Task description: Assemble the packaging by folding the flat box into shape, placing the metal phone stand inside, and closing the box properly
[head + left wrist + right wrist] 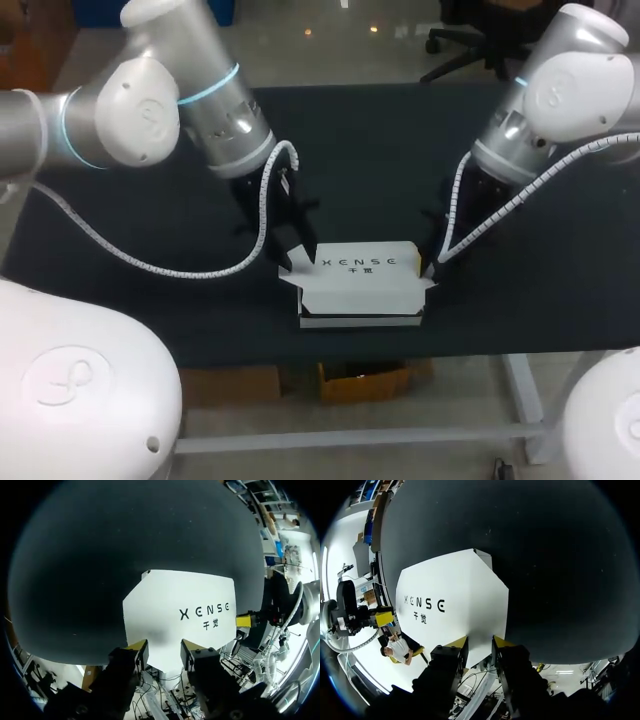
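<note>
A white box point(360, 285) with dark print on its top lies near the front edge of the black table. In the left wrist view my left gripper point(164, 654) is shut on the narrow left end of the box point(180, 615). From the head view it point(297, 262) stands at the box's left end. My right gripper point(480, 645) is shut on the tapered right end of the box point(455, 605), and it point(432, 268) stands at the box's right end in the head view. No metal phone stand shows in any view.
The black table top point(360, 150) stretches bare behind the box. The table's front edge point(360, 345) runs close below the box. Each wrist view shows the other arm's yellow fingertip point(243, 621) point(384, 619) at the far end of the box.
</note>
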